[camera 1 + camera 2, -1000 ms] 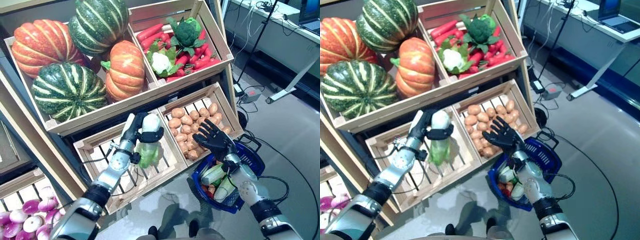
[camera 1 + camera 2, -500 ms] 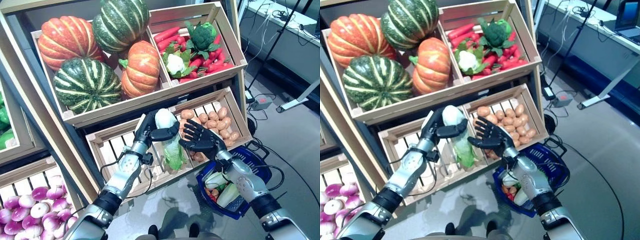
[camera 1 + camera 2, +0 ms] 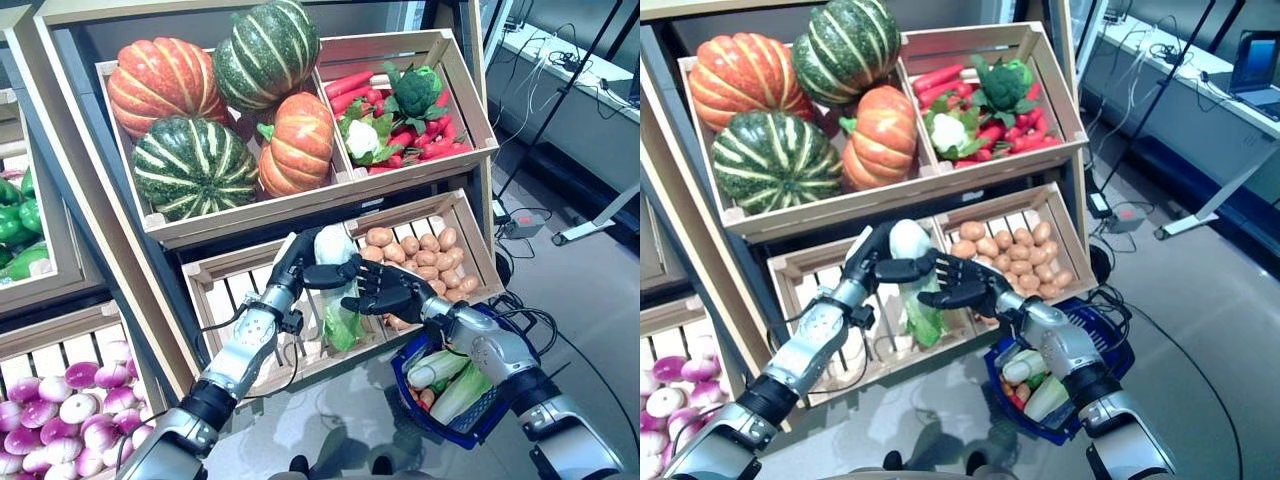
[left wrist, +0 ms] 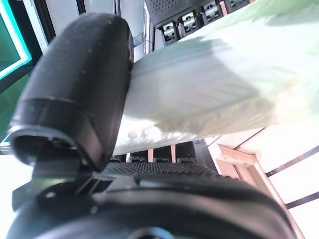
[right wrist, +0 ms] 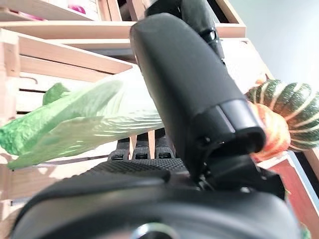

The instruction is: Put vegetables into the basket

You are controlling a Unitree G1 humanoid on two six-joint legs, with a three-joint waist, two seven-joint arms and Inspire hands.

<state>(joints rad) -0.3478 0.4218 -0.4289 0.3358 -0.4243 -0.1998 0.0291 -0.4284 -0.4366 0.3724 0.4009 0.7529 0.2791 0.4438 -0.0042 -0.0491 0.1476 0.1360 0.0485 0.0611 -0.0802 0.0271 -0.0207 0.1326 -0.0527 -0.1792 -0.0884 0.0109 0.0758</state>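
Note:
My left hand [image 3: 292, 268] is shut on a long cabbage [image 3: 342, 322] with a white stem and green leaves, holding it upright in front of the lower slatted crate [image 3: 235, 290]. Its thumb [image 4: 75, 109] presses on the pale stem [image 4: 209, 84]. My right hand [image 3: 390, 292] is open, fingers spread, right at the cabbage's side; the leaves [image 5: 84, 119] lie between its thumb [image 5: 189, 89] and fingers. The blue basket [image 3: 500, 402] stands on the floor below the right arm, with pale green-white vegetables [image 3: 437, 367] and small red ones in it.
The wooden stand [image 3: 300, 195] with its tilted crates rises directly behind both hands. A potato crate [image 3: 470, 240] sits just above the basket. Open grey floor [image 3: 590, 290] lies to the right, with cables and table legs further off.
The camera has shifted. My left hand has lifted the cabbage a little. My right hand has moved left from above the basket and reached the cabbage.

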